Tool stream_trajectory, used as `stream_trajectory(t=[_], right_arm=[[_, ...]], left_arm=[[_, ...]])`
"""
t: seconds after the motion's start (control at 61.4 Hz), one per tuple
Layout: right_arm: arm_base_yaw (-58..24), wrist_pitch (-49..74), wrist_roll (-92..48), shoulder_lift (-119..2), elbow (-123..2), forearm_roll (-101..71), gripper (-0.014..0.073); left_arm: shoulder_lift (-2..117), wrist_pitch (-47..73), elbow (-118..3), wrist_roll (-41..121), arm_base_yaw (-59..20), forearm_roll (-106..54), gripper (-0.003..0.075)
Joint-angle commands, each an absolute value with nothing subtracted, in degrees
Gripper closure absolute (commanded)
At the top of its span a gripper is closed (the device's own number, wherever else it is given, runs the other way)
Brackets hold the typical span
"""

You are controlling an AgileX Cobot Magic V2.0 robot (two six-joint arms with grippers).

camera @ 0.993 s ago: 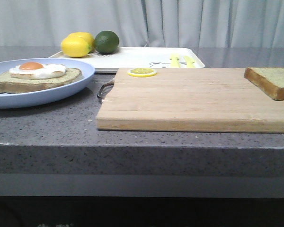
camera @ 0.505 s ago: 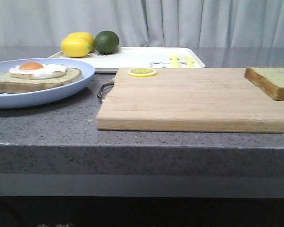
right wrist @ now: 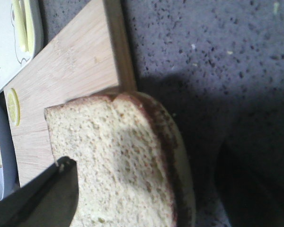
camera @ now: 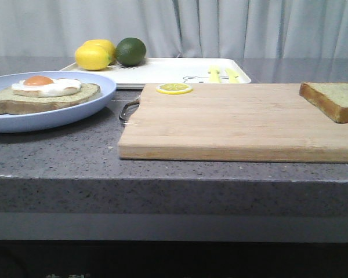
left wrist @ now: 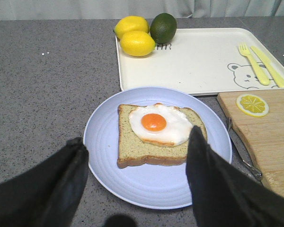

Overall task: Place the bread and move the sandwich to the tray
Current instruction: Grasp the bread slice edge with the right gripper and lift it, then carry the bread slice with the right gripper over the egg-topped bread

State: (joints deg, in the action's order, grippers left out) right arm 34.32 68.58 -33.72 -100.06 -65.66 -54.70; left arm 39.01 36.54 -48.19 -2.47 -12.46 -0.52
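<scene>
The bread [camera: 336, 99], a thick brown-crusted slice, lies on the right end of the wooden cutting board [camera: 232, 121]. In the right wrist view the bread [right wrist: 118, 156] lies between the fingers of my right gripper [right wrist: 146, 165], which is open. One finger overlaps the bread's edge and the other stands apart from it. The sandwich [camera: 43, 92] shows as one slice topped with a fried egg on the pale blue plate [camera: 58, 116]. My left gripper [left wrist: 137, 137] hangs open above the sandwich [left wrist: 156, 132] and the plate [left wrist: 151, 184]. The cream tray [camera: 162, 70] lies behind. Neither gripper shows in the front view.
Two lemons [camera: 93, 57] and an avocado [camera: 130, 51] sit on the tray's far left corner. A yellow fork and knife [left wrist: 255, 64] lie at its right end. A lemon slice [camera: 174, 88] lies on the board's back left corner, by its metal handle [camera: 127, 109].
</scene>
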Motion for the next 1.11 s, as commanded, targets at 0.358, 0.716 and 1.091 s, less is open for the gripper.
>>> stream_trajectory(t=[0.358,0.716,1.091], right_arm=[[31.9,77.0,-34.1,-97.0,-64.0,-54.7,0.0076],[31.9,76.9,-34.1,-93.0,-64.2,-56.7,0.0284],[31.9,76.9,-34.1,-85.7,-64.2,-63.9,0.0620]], left_arm=[[39.0,32.2,-49.8,-1.7,-12.8,-0.9,0.0282],[39.0,32.2,-49.8,-1.7,-12.8,-0.8,0.0281],[39.0,32.2,-49.8,-1.7,-12.8,-0.8,0.0281]])
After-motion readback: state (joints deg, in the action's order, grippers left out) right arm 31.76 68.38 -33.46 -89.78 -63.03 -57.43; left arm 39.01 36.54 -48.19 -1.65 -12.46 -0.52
